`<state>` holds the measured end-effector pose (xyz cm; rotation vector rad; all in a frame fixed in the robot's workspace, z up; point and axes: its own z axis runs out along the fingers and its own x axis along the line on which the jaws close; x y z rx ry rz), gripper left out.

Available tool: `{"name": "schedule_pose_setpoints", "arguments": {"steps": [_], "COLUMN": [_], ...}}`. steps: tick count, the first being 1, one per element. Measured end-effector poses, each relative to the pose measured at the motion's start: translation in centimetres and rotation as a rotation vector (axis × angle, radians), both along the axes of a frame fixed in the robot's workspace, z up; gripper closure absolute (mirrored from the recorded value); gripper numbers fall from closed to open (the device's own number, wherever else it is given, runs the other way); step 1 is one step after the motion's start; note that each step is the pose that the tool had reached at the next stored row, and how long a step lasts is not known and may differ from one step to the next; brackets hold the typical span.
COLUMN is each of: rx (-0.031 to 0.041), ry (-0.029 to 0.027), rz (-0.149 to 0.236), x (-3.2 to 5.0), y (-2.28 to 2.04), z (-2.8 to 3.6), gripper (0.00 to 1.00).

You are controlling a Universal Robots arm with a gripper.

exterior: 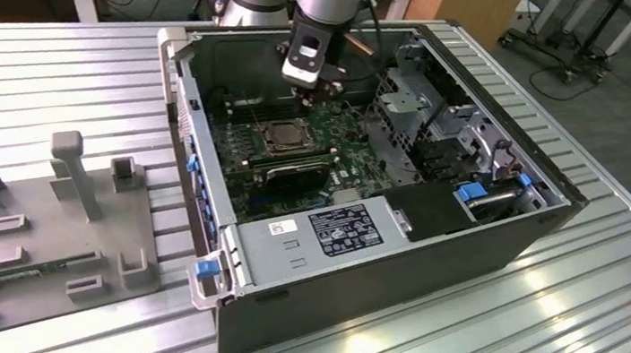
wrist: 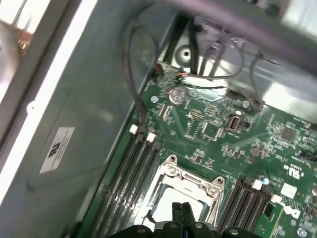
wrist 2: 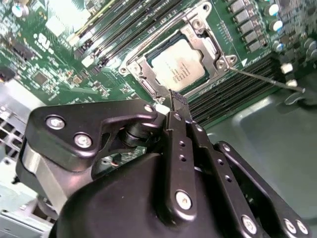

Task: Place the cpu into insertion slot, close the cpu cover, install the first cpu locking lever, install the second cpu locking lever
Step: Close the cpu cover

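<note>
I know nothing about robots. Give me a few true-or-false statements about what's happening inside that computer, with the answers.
1. The cpu lies in the insertion slot. True.
2. The gripper is carrying the cpu. False: it is shut with nothing between its fingers, above the board.
3. The cpu cover is down around the chip. True.
4. The computer case stands upright and closed. False: it lies on its side on the table, open on top.
5. A grey fixture sits at the exterior view's right of the case. False: it is at the left.
</note>
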<state>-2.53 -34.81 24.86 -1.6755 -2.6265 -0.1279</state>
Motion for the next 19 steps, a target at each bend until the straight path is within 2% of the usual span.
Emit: {"name": "schedule_pose_setpoints", "arguments": {"steps": [3,4,14,16,19], "rx": [0.0,-0.0001,0.0,0.0,-0.0001], "ry": [0.0,-0.0001,0.0,0.0,0.0001], "rz": [0.054,0.059,0.062,0.083,0.133], "x": [0.0,-0.01,0.0,0.0,0.0], "y": [0.0,0.0,0.0,0.0,0.0], "z": [0.0,0.0,0.0,0.0,0.0], "gripper": [0.9,0.9,0.9,0.9,0.9]}}
